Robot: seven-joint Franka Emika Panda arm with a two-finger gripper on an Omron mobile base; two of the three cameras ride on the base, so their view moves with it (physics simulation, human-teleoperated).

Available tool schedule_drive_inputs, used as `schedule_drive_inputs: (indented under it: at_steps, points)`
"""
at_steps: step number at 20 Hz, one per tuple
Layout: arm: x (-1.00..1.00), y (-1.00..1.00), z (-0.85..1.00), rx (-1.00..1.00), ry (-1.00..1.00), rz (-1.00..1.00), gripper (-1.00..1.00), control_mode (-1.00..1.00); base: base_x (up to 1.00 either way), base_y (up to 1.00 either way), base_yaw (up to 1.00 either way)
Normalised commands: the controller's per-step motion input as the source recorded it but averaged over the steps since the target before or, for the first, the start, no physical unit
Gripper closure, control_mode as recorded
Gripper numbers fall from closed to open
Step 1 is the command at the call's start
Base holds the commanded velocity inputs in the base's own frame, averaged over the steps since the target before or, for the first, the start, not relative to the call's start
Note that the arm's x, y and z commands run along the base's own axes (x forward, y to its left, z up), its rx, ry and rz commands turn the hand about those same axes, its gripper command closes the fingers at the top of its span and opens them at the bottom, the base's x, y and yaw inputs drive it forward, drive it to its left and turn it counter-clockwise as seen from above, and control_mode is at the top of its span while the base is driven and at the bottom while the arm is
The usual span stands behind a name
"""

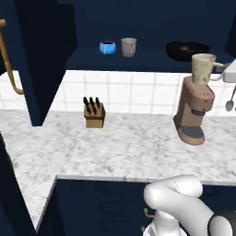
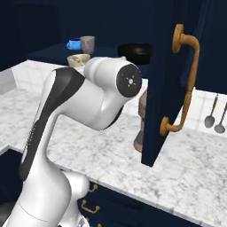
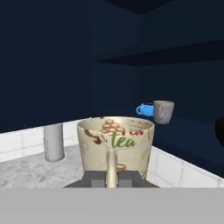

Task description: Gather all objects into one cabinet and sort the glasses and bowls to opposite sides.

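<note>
I held the cream mug [image 3: 116,144] upright between my fingers, low and centre in my hand view, its loop handle facing me and "tea" in green on its inner wall beside brown mottling; in the left base view it [image 1: 203,68] hung at the upper right, above the counter. On the cabinet shelf, upper centre of that view, a small blue cup [image 1: 107,47] sat just beside a grey-beige mug [image 1: 128,47], both upright, handle to the right.
</note>
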Motion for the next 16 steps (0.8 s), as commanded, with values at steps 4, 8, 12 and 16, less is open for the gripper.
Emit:
schedule_drive_inputs:
  at_steps: [4,8,12,16]
  points:
    - [0.0,0.0,0.0,0.0,0.0,0.0,1.0,1.0,0.87,0.89,-0.13]
    - [0.0,0.0,0.0,0.0,0.0,0.0,1.0,1.0,-0.84,0.94,0.09]
    - [0.0,0.0,0.0,0.0,0.0,0.0,1.0,1.0,-0.77,1.0,0.02]
    - [0.0,0.0,0.0,0.0,0.0,0.0,1.0,1.0,0.83,0.74,-0.1]
